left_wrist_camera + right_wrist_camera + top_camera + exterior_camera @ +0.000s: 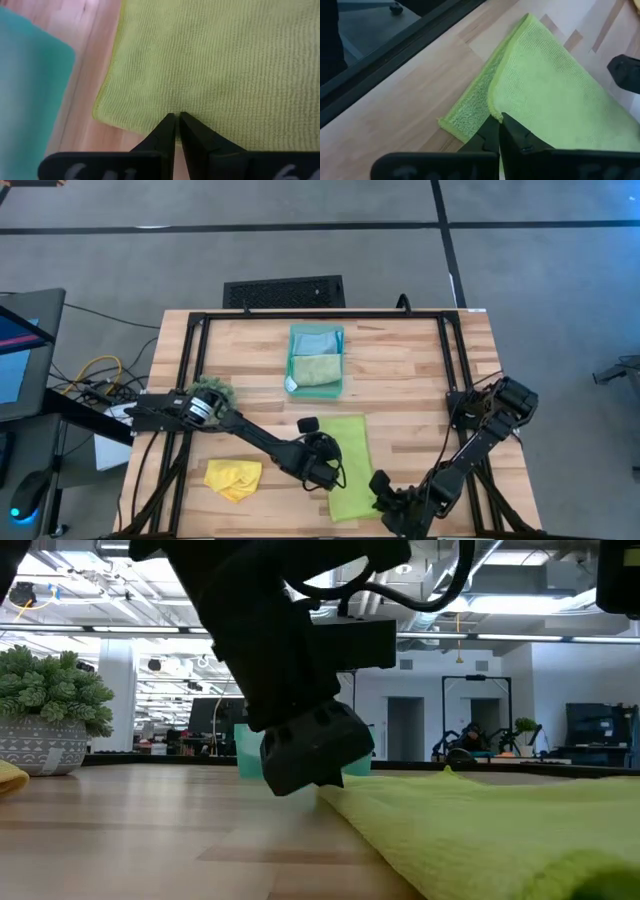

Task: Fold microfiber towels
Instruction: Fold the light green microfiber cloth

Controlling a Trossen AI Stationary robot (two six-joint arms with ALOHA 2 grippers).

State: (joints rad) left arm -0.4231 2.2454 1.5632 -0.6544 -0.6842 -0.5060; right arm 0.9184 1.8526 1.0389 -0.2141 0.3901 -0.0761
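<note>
We see the lime green towel (349, 463) lying flat on the wooden table (400, 390), near the front edge and a little right of the middle, its long axis running from far to near with a slight tilt, so its far end points toward the teal tray (317, 361). In the right wrist view its near corner is turned over on itself, showing a strip of a second layer. The left arm reaches in low from the left side of the table on a diagonal, and the left gripper (322, 470) sits at the towel's left edge; its 2 fingers (167, 131) are pressed together right on the hem, and we cannot tell whether any cloth is pinched between them. The right arm bends back from the table's right side toward the near edge, and the right gripper (385, 498) is at the towel's near right corner, its jaws clenched at the folded hem, with a grip on the cloth not clear either. The yellow towel (233, 478) lies crumpled near the front left, well apart from the lime one. In the tray we see 2 more towels, the light blue towel (317, 340) at the far end and the pale sage green towel (318, 369) at the near end. A dark-green fuzzy clump (212, 389) sits by the left arm's base.
</note>
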